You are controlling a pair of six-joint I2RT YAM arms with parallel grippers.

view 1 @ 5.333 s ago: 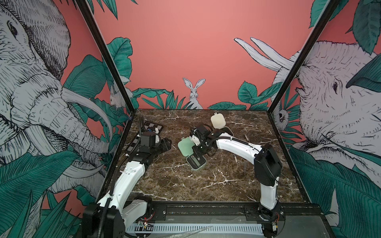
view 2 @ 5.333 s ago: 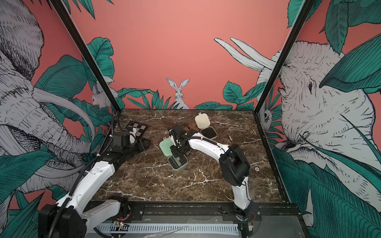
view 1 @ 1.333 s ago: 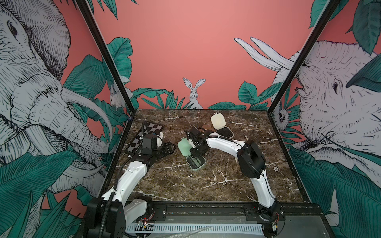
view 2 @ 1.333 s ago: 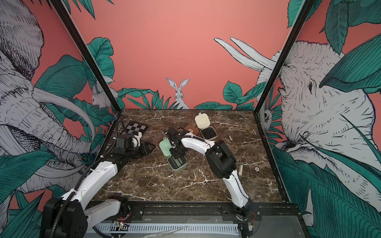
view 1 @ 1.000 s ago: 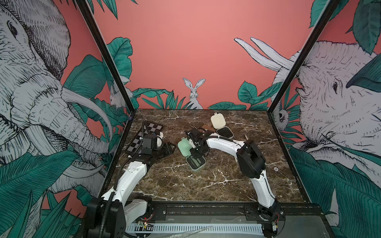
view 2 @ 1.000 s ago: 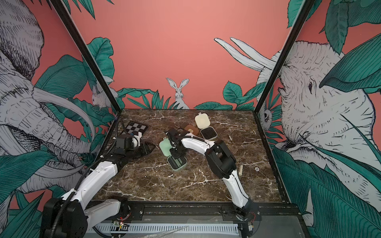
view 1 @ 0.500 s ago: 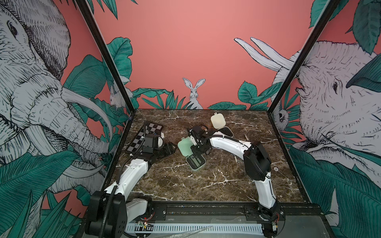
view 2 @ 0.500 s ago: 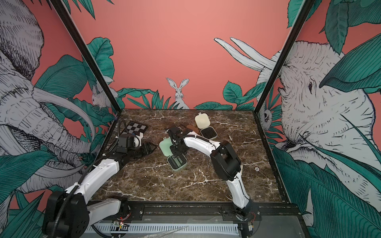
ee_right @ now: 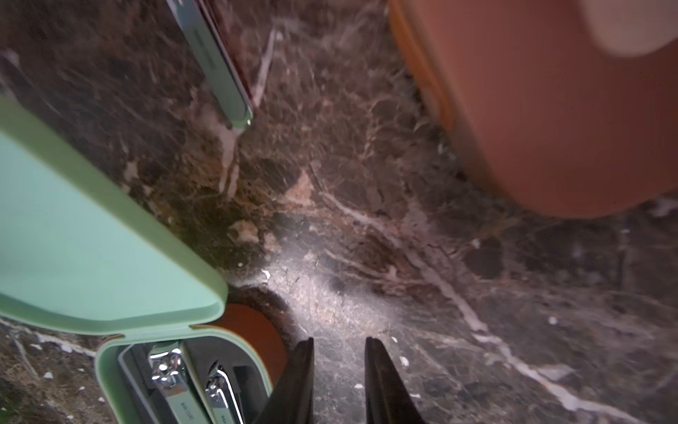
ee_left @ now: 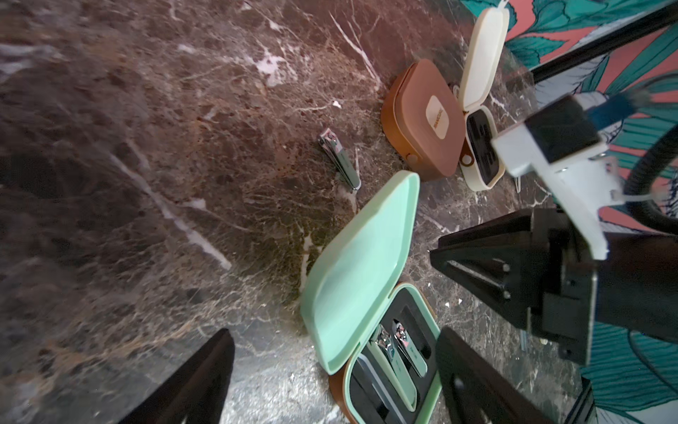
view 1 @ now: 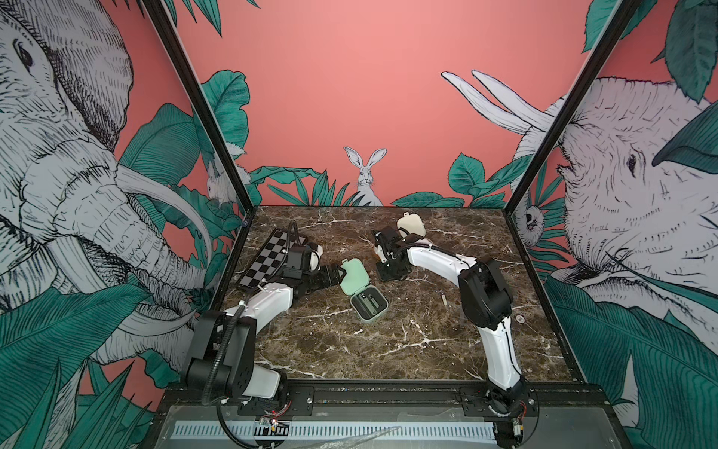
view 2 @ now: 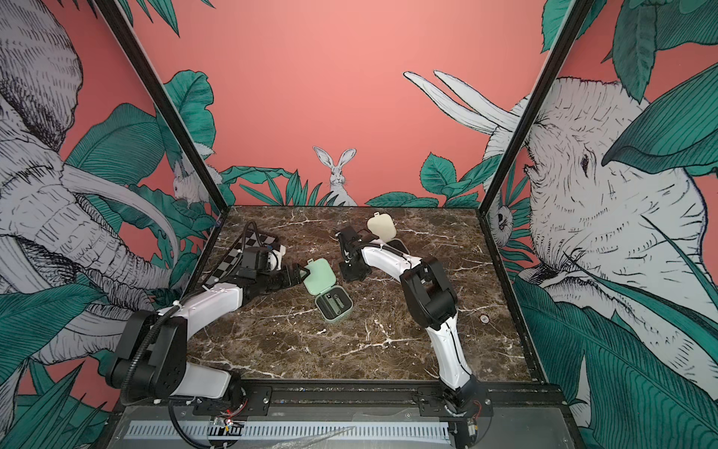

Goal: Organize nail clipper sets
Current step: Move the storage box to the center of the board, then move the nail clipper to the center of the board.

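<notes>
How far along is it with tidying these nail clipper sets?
Partly done. The open mint green case already holds two clippers, and the brown case is shut. Nothing is in hand: the left gripper and right gripper are both open and empty. Still to do: a loose mint clipper lies on the table, and the cream case stands open.

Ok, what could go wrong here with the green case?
The left hand is open beside the mint lid, which stands up; a nudge could flip it shut or shove the mint case. The loose mint clipper lies flat near the brown case, so the right hand may skid it away.
</notes>
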